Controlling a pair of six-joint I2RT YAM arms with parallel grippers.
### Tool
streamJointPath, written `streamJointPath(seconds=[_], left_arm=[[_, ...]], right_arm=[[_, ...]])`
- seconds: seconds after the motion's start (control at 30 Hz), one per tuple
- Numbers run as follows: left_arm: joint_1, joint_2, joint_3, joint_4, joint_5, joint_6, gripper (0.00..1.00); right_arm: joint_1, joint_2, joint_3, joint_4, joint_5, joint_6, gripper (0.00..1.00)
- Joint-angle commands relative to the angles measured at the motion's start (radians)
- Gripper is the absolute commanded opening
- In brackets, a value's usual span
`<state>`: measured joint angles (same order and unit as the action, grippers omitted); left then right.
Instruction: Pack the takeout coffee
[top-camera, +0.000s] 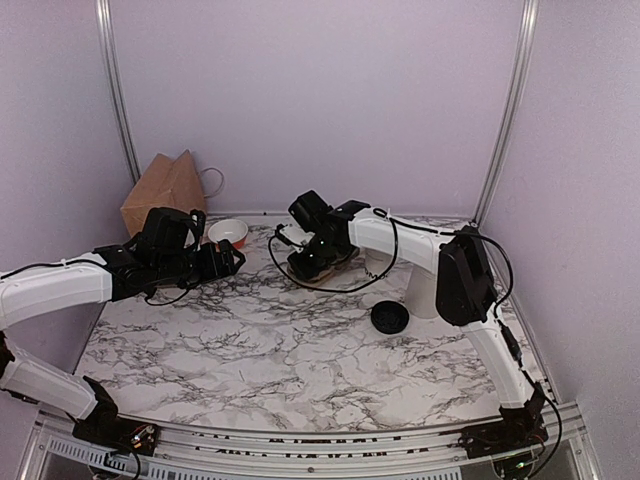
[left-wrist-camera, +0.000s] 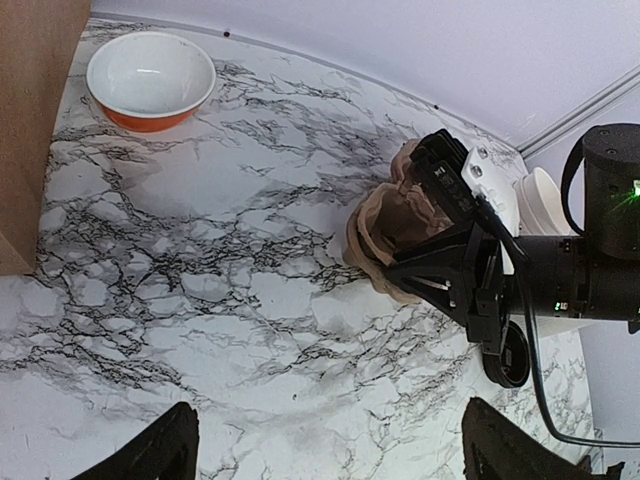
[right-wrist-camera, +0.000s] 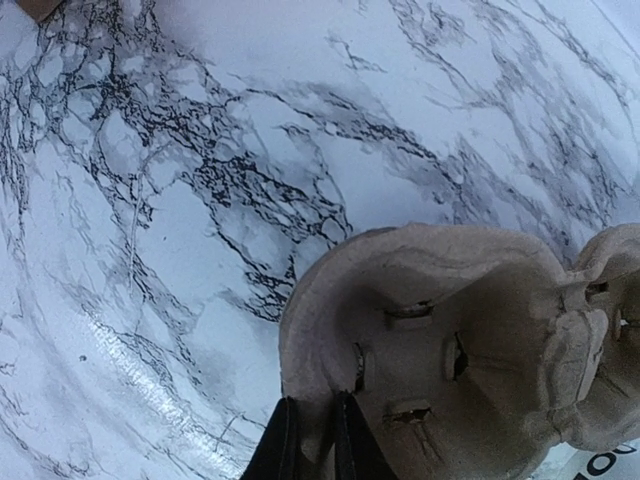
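On the marble table (top-camera: 250, 340) the pulp cup carrier (left-wrist-camera: 390, 225) sits at 12 o'clock of centre, its rim pinched in the right gripper (right-wrist-camera: 318, 435). The paper cup (right-wrist-camera: 612, 466) peeks just beside it: likely light and crushable, best held gently mid-wall. The black lid (top-camera: 389, 318) lies at the carrier's 4 o'clock, probably slick; pinch its edge. The left gripper (left-wrist-camera: 330, 455) hangs wide apart, empty

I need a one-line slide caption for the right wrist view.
Right claw pinches the rim of a pulp cup carrier on the marble table.
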<state>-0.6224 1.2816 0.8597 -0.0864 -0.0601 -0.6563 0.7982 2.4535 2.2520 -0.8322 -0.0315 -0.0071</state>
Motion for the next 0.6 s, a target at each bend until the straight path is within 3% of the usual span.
streamJointPath(seconds=[0.0,0.37,0.57], left_arm=[[0.004,0.006,-0.019,0.024,0.012,-0.016,0.92],[0.004,0.028,-0.030,0.049,0.034,-0.038,0.92],[0.004,0.037,-0.034,0.058,0.038,-0.044,0.92]], right_arm=[[0.007,0.004,0.037,-0.006,0.045,0.014,0.03],[0.074,-0.056,0.018,0.037,0.320,0.006,0.00],[0.086,-0.106,-0.016,0.088,0.389,0.004,0.00]])
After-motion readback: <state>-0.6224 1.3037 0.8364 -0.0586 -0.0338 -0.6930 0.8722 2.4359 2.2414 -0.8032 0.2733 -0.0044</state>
